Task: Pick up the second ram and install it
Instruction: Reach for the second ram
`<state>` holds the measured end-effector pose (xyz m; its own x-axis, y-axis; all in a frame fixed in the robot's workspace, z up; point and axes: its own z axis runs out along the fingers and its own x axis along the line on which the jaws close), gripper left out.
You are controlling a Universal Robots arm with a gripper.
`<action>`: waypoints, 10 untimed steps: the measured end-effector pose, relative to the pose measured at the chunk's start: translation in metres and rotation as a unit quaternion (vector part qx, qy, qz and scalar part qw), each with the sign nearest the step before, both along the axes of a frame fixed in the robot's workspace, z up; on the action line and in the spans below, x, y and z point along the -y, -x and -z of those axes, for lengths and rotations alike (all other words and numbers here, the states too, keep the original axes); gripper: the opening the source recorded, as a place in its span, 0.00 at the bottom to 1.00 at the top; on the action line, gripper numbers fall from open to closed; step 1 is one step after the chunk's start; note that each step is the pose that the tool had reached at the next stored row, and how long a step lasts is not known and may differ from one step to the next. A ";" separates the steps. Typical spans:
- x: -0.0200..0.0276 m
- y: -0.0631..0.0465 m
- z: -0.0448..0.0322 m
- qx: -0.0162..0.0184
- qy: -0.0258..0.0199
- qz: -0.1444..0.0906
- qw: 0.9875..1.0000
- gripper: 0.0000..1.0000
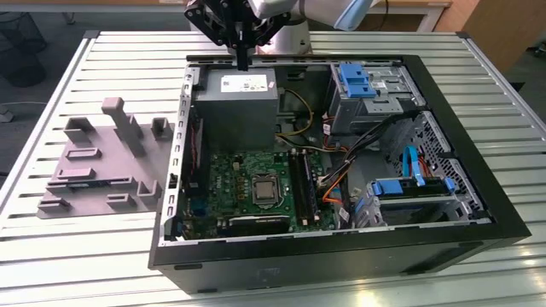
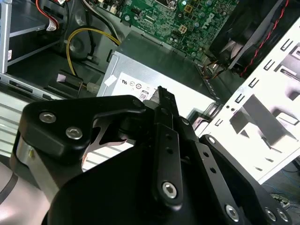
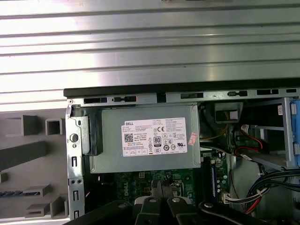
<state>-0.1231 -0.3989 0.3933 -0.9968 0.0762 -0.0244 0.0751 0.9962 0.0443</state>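
The second ram (image 1: 83,184) stands on its long edge in a holder on the grey fixture plate (image 1: 102,147), at the exterior view's left of the open computer case (image 1: 341,256). In the first wrist view the ram (image 3: 18,193) is a bluish strip on that plate. My gripper (image 1: 243,62) hangs over the far edge of the case, above the grey power supply (image 1: 234,105), well away from the ram. Its black fingers (image 2: 161,96) are shut with nothing between them. The long black memory slots (image 1: 303,188) run along the green motherboard (image 1: 243,188).
Blue drive bays (image 1: 358,80) and loose cables (image 1: 337,182) crowd the case at the exterior view's right. A fan (image 2: 243,33) sits by the case wall. The case stands on a slatted metal table (image 1: 85,256). Upright blocks (image 1: 128,125) rise from the fixture plate.
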 end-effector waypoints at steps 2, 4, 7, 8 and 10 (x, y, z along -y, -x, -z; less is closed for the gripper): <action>0.0000 0.001 0.0001 0.000 0.000 0.000 1.000 0.11; 0.0000 0.002 0.0000 0.000 0.000 0.000 1.000 0.11; 0.0000 0.004 0.0000 0.000 0.000 0.000 1.000 0.11; 0.0000 0.004 0.0000 0.000 0.000 0.000 1.000 0.11; 0.0000 0.005 0.0000 0.000 0.000 0.000 1.000 0.11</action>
